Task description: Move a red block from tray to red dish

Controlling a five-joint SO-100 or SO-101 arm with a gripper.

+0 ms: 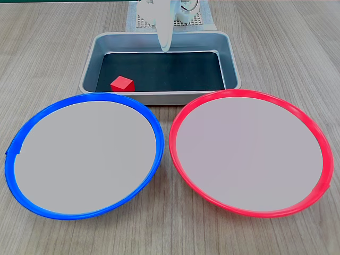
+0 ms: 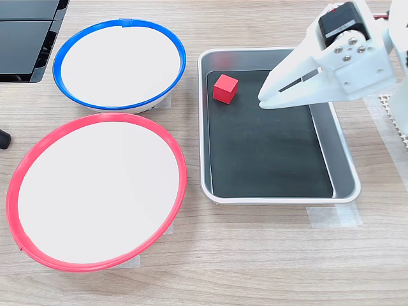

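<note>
While the first exterior view looks across the two plates toward the arm, the second exterior view looks down from above and shows far more of the arm itself. One red block (image 1: 121,84) lies on the black bottom of the tray (image 1: 234,69), in the near corner at the first exterior view's left; in the second exterior view the same cube (image 2: 225,88) sits in the upper left corner of the pan (image 2: 344,166), close to the rim and apart from the gripper.

One white gripper (image 1: 165,45) hangs over the tray's far side in the first exterior view, seen nearly end-on as a single narrow tapering tip, so the jaws cannot be separated there. From above, the gripper (image 2: 264,99) points toward the second exterior view's left, its tip near the block but not touching it; its fingers appear drawn together with nothing between them. Only this view shows the black motor (image 2: 341,22) atop the wrist.

Two plates lie on the wooden table (image 1: 297,32): one red dish (image 1: 249,152), bare, and one blue-rimmed plate (image 1: 82,154), also bare. Both sit just beside the tray. A dark object (image 2: 25,38) at the second exterior view's upper left edge shows in that view only; what it is I cannot tell.
</note>
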